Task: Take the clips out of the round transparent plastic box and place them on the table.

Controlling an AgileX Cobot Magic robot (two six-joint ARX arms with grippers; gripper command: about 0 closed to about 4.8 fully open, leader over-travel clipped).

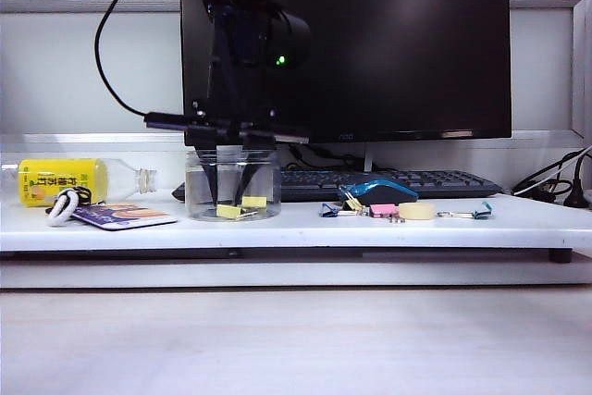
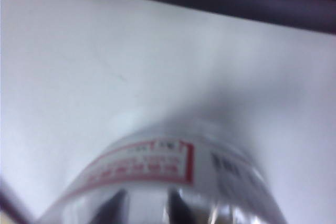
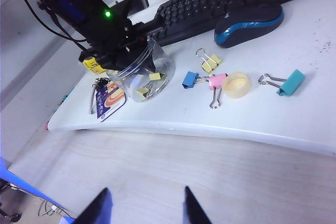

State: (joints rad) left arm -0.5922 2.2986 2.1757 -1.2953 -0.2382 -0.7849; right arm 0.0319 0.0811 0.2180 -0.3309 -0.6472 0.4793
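The left gripper (image 1: 231,193) is lowered inside the round transparent plastic box (image 1: 232,184), left of centre; its grip on the clips (image 1: 239,209) cannot be told. The box may be dragged along on lifting. The right gripper (image 3: 143,209), parted and empty, is held far off the table (image 3: 273,114).

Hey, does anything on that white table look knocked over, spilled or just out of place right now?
The bottle with the yellow label lies on its side at the table's left end. Nothing looks spilled; the round transparent plastic box stands upright.
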